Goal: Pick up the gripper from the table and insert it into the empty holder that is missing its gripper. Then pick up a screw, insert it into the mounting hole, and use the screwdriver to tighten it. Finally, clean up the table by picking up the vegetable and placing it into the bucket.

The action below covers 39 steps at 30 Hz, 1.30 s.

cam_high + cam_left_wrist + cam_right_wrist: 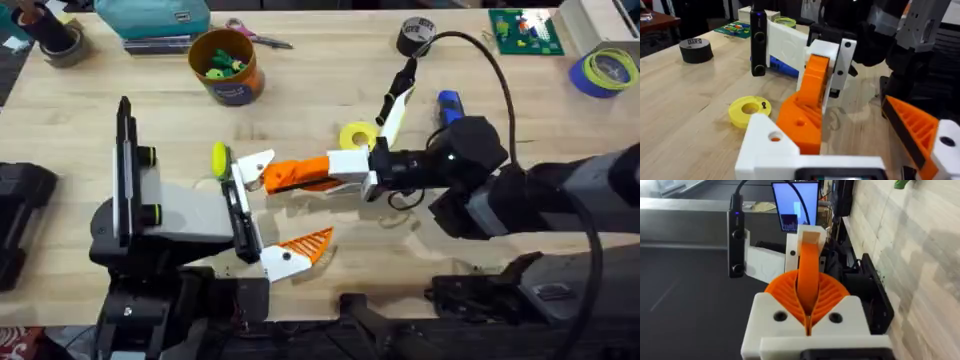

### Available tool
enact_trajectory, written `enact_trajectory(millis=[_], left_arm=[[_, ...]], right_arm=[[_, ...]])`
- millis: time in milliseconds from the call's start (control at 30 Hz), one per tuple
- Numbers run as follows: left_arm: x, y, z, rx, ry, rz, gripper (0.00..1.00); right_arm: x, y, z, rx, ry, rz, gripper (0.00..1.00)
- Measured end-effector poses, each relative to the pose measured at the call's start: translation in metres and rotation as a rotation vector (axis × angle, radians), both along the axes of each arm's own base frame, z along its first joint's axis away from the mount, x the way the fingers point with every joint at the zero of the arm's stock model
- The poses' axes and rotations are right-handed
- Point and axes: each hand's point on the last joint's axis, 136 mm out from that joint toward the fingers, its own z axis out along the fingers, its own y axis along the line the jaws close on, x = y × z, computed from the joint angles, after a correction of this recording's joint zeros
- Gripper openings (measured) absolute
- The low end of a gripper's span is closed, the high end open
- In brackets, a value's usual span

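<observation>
Orange finger (296, 173): clamped between the two orange pads of the right gripper (345, 172), carried level above the table, free tip touching the bare white mount (252, 166) on the left arm.

Right gripper (807, 307): closed firmly on the orange finger, which stands edge-on between the ribbed pads in the right wrist view.

Bare white mount (771, 145): upper finger base of the left gripper (262, 212), screw hole visible on its face; orange finger (807, 102) pressed against its end, seemingly not yet fully seated.

Left gripper: spread wide, nothing held; lower finger (305, 245) complete with its orange pad.

Step in hand, as judged: seating the finger in the mount. Best done by keeping the finger square to the mount's slot, pushing slowly along the slot axis, holding the left arm rigid, and releasing only when the screw holes line up.

Risk, as judged: slight tilt could jam the wedge or twist it within the pads.

Yellow ring disc (357, 135): flat on the table just behind the right gripper, a small dark screw (763, 104) resting on it.

Blue screwdriver (449, 105): lying farther back, partly hidden by the right arm.

Yellow-green toy vegetable (218, 156): beside the mount, near the left arm.

Bucket (226, 65): upright at the rear left, well apart, some small pieces already inside.
</observation>
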Motion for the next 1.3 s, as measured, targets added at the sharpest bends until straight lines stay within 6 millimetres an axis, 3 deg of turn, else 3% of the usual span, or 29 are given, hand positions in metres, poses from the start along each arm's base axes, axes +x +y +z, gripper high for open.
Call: enact_trajectory(millis=[1300], left_arm=[[0.0001,0.0000,0.0001,0.000,-0.001,0.000,0.986]], right_arm=[[-0.0014,0.0034,0.0007,0.001,-0.004,0.000,0.009]])
